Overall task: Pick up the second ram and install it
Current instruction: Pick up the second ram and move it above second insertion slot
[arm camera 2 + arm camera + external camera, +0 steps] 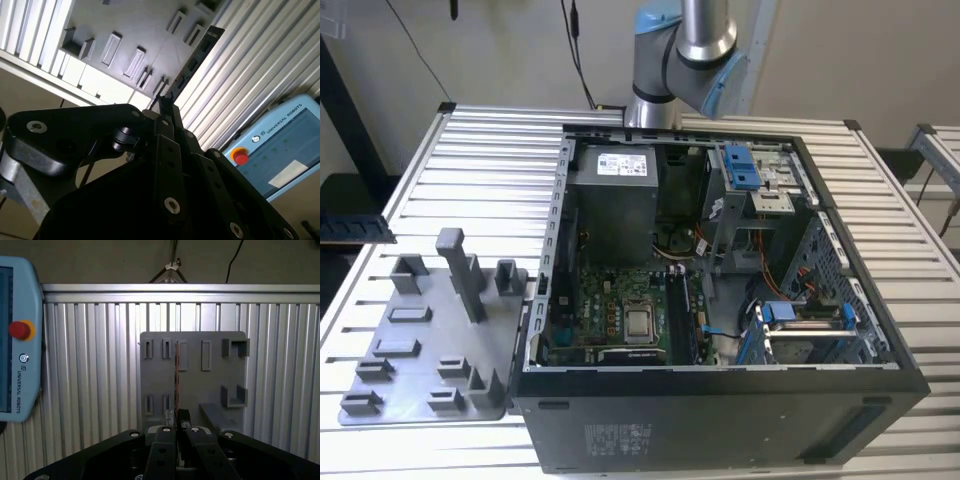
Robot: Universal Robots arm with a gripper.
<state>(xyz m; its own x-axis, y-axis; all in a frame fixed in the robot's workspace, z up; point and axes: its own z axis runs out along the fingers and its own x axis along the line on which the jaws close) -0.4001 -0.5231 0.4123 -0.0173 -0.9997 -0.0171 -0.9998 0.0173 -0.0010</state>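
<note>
Above the grey holder [210, 385], high over the table [480, 150], the gripper [177, 425] has its two fingers pinched shut on the ram [176, 375]. The ram is a thin dark stick. In the first wrist view it shows edge on, like a thin line, with the holder well below it. In the second wrist view the ram [192, 62] pokes out long and flat past the gripper [162, 107], and the holder [145, 25] lies beyond it. The fingers press on the two flat sides, one on each. I think that is so the stick cannot slip or twist, and so its bottom edge stays free. The ram is up in the air, not in the holder and not in the case [720, 400]. In the exterior view the case lies on the table just beside the holder [420, 350], with its open side up. I think it lies that way so the arm can reach the board inside from the top. The holder sits close to the case so the trip between them is short.
</note>
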